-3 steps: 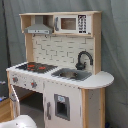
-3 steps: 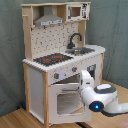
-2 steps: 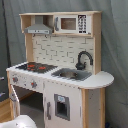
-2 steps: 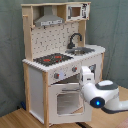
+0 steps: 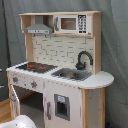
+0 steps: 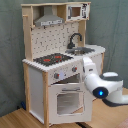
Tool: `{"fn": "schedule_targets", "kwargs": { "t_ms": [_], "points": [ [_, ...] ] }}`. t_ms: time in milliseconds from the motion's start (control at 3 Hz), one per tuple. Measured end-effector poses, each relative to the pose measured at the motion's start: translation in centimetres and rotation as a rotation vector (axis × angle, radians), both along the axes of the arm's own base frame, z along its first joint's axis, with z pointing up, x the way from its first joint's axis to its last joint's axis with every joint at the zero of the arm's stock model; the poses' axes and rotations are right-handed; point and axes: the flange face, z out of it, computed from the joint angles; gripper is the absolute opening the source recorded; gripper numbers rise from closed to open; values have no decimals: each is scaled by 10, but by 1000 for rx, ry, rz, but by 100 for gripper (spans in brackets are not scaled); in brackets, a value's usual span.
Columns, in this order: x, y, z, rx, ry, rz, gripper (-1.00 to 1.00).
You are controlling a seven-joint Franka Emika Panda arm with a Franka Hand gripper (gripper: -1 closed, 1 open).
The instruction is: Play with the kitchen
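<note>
Against a grey-green curtain stands the kitchen, white with light-wood edges, on a wooden floor. No writing on it can be read. In the second exterior view the white arm, with a blue light on its joint, reaches toward the kitchen's front from the second exterior view's right. The pincer itself is hidden, so whether it is open or closed cannot be told. Just beside the arm are the round knobs and, below them, the windowed oven door. Above sit the black stovetop with red rings, the steel sink and the curved black faucet. Higher up are the grey hood and the tile-patterned back. In the first exterior view the counter ends in a rounded edge.
</note>
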Motion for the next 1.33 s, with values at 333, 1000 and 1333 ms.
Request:
{"fn": "schedule_targets", "kwargs": {
  "t_ms": [333,1000,1333],
  "points": [
    [-6,-10,27,-56,47,-33,100],
    [-12,-43,62,-143,186,-122,100],
    [-12,-64,68,-168,276,-157,100]
  ]
}}
